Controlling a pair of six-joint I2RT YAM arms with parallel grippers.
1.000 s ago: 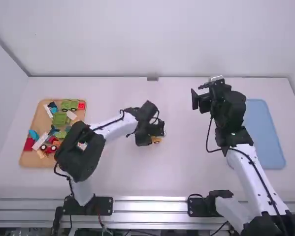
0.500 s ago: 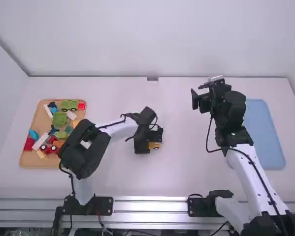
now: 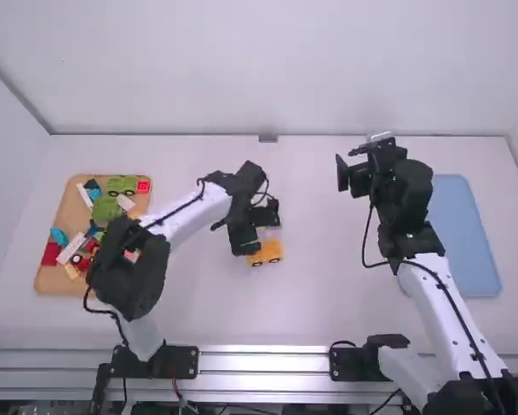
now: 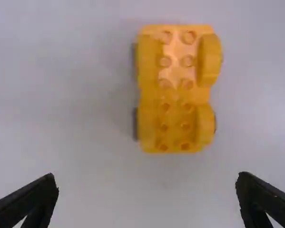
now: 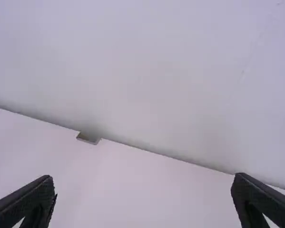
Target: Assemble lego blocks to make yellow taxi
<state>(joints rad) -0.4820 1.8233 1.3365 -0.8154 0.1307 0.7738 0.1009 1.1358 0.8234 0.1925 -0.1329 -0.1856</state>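
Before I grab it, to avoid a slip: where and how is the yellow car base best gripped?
Probably from above, the left gripper pinching the yellow car base across its long sides near the middle: it sits studs up and is narrower across than along.

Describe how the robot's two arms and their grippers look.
The left arm and right arm have white links, black joints and thin black cables. The left gripper and right gripper are black, with two fingers each.

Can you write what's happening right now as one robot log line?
left hand: open, near yellow car base | right hand: open, empty | yellow car base: on table, studs bare
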